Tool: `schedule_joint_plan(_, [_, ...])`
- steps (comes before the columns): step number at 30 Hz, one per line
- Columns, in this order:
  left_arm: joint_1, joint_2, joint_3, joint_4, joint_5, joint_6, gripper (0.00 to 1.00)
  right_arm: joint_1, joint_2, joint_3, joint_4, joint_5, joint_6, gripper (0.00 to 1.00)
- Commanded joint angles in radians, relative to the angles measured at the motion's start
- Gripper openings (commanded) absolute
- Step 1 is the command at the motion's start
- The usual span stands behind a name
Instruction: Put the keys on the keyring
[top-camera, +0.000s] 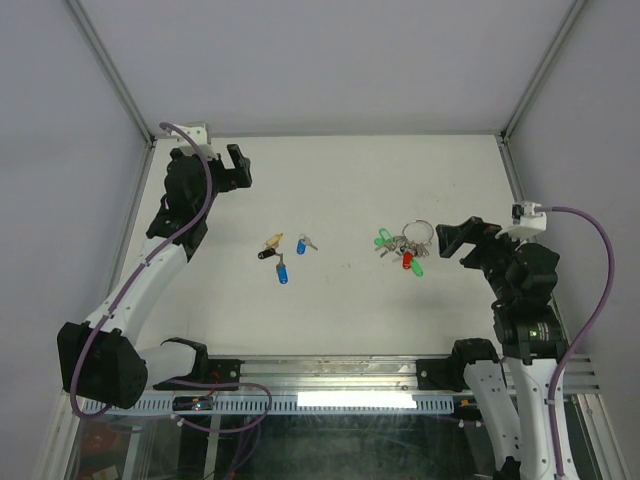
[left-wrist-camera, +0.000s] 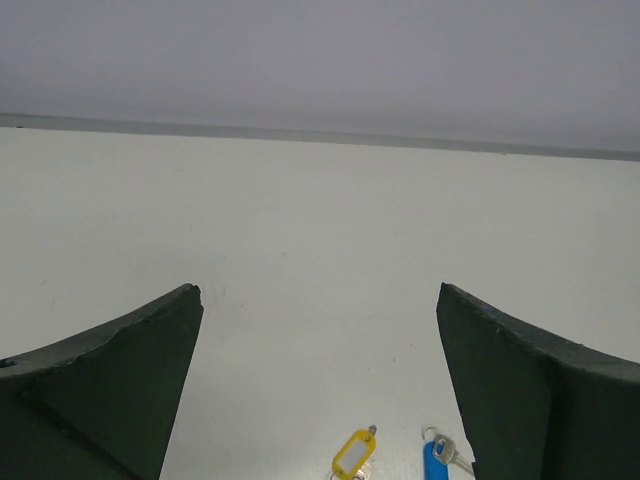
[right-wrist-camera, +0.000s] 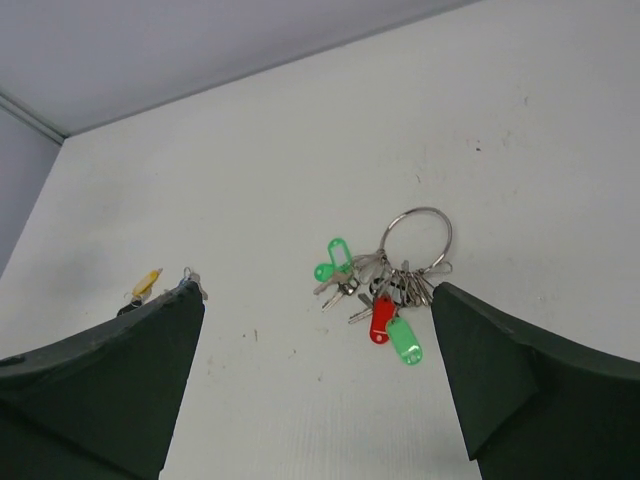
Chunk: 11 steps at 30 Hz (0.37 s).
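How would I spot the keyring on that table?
On the white table, look at the right half, just before the right arm's open pincer. A bunch of keys with green and red tags lies there; the keyring is the bare silver wire loop at the bunch's far edge, the only plain circle around.

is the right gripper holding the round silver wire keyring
No, the right gripper is open and the round silver wire keyring lies ahead of it.

Left pincer (top-camera: 238, 166) spread wide, far left, right pincer (top-camera: 448, 243) spread wide, middle right
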Motion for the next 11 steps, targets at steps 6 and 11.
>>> schedule_joint_plan(6, [0.000, -0.020, -0.009, 0.059, -0.022, 0.017, 0.99, -0.004, -0.004, -0.006, -0.029, 0.070, -0.037, 0.99])
schedule_joint_plan(11, [0.001, -0.027, -0.010, 0.060, -0.024, 0.019, 0.99, -0.005, 0.017, 0.014, -0.030, 0.106, -0.033, 0.99])
